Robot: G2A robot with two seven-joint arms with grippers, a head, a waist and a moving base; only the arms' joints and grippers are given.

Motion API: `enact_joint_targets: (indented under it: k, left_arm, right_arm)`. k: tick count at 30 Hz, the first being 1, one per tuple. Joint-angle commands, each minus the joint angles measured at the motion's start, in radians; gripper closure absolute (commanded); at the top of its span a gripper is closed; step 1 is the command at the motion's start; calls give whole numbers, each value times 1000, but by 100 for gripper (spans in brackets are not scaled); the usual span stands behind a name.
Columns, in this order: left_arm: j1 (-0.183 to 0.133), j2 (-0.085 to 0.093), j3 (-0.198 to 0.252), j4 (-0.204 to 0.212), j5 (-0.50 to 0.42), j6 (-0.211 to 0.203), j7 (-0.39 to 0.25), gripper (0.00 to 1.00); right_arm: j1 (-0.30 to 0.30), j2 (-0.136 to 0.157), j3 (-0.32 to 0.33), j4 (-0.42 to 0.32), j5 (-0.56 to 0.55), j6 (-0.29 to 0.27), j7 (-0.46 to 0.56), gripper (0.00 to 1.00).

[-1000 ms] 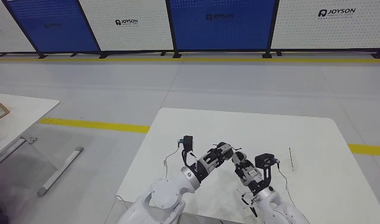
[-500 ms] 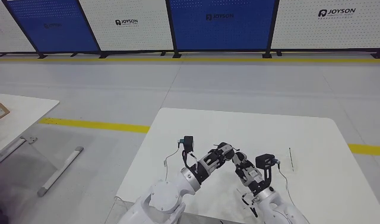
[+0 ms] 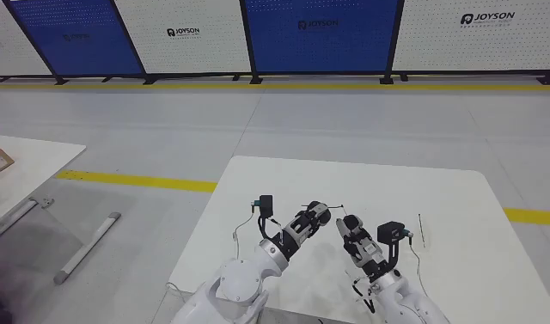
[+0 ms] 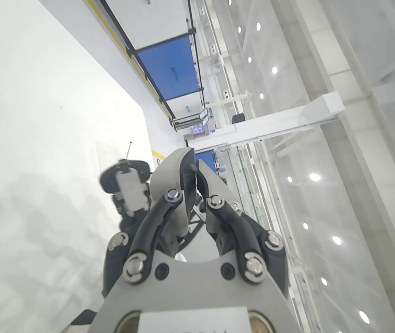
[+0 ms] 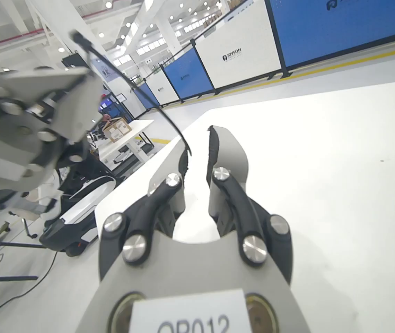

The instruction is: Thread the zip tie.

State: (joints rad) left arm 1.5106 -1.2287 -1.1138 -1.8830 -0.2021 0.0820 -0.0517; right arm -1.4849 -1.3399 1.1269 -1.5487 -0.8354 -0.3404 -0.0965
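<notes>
Top cam looks down; wrist cams close, prob. sharing table (image 3: 447, 195).

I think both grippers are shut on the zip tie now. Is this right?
Not quite: the right wrist view shows the right gripper open, with the zip tie ending beside it. The left gripper is shut on it.
</notes>
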Motion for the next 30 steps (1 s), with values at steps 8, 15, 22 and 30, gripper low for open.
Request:
enact_joint_targets:
  k: [8,15,22,30]
  left_arm:
    - [4,-2,-59,40,-69,13,55,100]
    - [15,1,-50,42,-24,16,24,100]
    - [15,1,-50,42,-24,16,24,100]
    - [15,-4,-56,61,-25,48,98,100]
  right_arm:
    - [-104,31,89,-103,131,0,-219,0]
    - [-143,49,118,-144,195,0,-251,0]
    - [-143,49,118,-144,195,0,-251,0]
    - [-145,45,166,-141,346,33,-248,0]
